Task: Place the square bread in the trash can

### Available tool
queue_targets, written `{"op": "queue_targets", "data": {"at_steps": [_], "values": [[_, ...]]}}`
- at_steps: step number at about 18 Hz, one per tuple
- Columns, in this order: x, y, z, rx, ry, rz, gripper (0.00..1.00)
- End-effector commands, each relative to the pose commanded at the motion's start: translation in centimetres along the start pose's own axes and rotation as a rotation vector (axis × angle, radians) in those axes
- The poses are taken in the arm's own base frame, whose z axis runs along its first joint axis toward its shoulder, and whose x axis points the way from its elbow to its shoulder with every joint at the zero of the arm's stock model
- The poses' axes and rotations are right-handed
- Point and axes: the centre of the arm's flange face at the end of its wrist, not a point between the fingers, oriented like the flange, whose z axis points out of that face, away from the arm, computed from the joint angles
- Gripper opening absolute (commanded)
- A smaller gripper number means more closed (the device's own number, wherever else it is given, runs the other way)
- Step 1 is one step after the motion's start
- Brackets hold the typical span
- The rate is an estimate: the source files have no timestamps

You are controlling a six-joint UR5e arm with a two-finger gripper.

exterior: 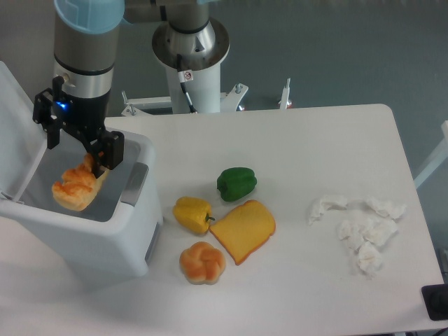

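Observation:
The square bread (243,229), a flat yellow-orange slice, lies on the white table right of the trash can. The trash can (98,241) is a big white bin at the left, with its lid (15,133) tipped open and a grey panel (135,184) on its rim. My gripper (87,165) hangs over the bin's opening, shut on a lumpy orange pastry (73,189) that dangles inside the rim. The gripper is far to the left of the square bread and does not touch it.
A green pepper (236,183) and a yellow pepper (192,213) sit beside the square bread. A round bun (202,262) lies in front of them. Crumpled white paper (360,227) is at the right. The robot's base (190,49) stands behind the table.

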Motion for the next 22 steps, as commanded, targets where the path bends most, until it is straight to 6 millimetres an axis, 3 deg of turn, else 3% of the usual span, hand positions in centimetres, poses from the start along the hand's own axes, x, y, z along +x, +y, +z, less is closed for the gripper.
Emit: {"op": "queue_targets", "data": {"at_steps": [9,15,18,22], "values": [[-0.4,0.3,-0.7,0.009,-0.002,-0.01,1.0],[-7.9,2.9,-5.8,0.074,-0.088,-0.078,1.0],[-12.9,5.9,-7.4,0.065,-0.133,-0.004,1.0],[-17.5,9.1,-8.3,0.037,-0.176,0.057,1.0]]}}
